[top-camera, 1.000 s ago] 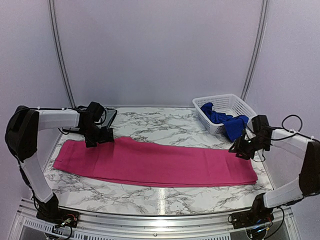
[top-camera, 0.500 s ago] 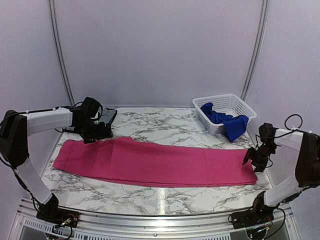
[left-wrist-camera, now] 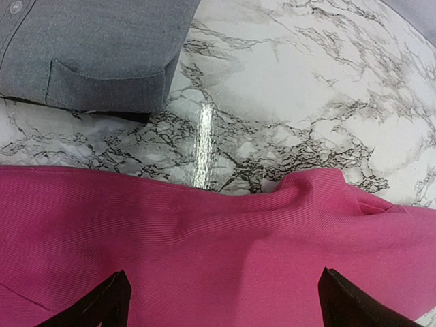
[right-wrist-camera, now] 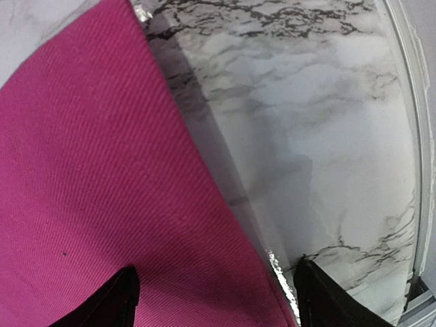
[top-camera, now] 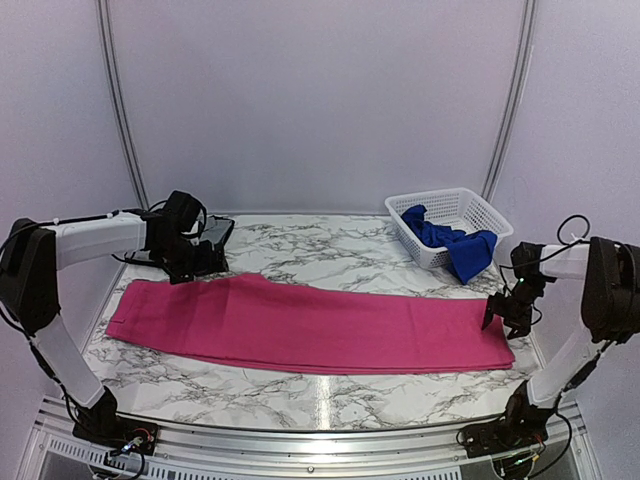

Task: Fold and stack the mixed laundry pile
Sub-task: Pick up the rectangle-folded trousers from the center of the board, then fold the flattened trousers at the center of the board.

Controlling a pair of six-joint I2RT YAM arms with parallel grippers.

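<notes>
The large magenta-pink garment [top-camera: 300, 325] lies flat as a long folded strip across the table. My left gripper [top-camera: 192, 268] is open just above its far left edge; the left wrist view shows the pink cloth [left-wrist-camera: 204, 252] between the spread fingertips [left-wrist-camera: 112, 300], with a small raised wrinkle at the edge. My right gripper [top-camera: 496, 318] is open over the strip's right end; the right wrist view shows the cloth's edge [right-wrist-camera: 136, 204] between its fingertips [right-wrist-camera: 320, 293]. The royal blue garment [top-camera: 455, 243] hangs out of the white basket.
The white mesh basket [top-camera: 470, 205] stands at the back right. A folded grey garment [left-wrist-camera: 88, 48] lies on a dark tray [top-camera: 215, 235] at the back left, just behind my left gripper. The table's right rim [right-wrist-camera: 409, 136] runs close to my right gripper.
My right gripper has dropped from beside the basket to the pink strip's right end. My left gripper rose slightly over the strip's far left edge. The cloth has not moved.
</notes>
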